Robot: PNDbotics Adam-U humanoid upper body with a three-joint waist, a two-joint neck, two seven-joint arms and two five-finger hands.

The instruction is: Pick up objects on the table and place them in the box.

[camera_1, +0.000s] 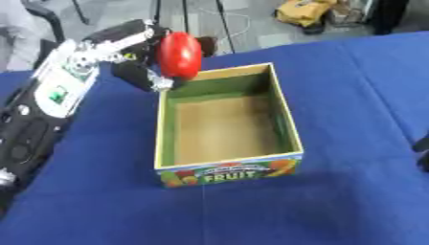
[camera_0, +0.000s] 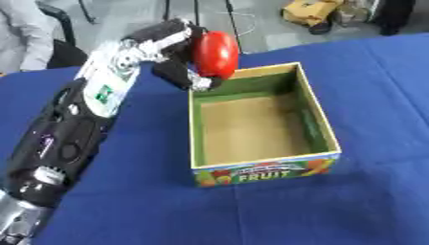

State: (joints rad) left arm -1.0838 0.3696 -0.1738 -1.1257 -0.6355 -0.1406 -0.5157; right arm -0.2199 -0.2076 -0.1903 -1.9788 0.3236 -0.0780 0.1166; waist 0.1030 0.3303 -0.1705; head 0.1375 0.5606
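My left hand (camera_0: 174, 52) is raised at the box's far left corner, its fingers curled round a glossy red oval object (camera_0: 216, 54). The red object hangs just above the far rim of the box (camera_0: 321, 143). The box is an open cardboard carton with green inner walls, a brown floor and "FRUIT" printed on its front. I see nothing lying inside it. At the right edge of the right eye view a dark sliver of my right hand (camera_1: 423, 153) shows beside the table; its fingertips are visible.
A blue cloth (camera_0: 251, 210) covers the whole table. Past the far edge, a yellow object (camera_0: 311, 10) lies on the grey floor to the right of thin dark stand legs. A person's sleeve (camera_0: 21, 33) shows at the far left.
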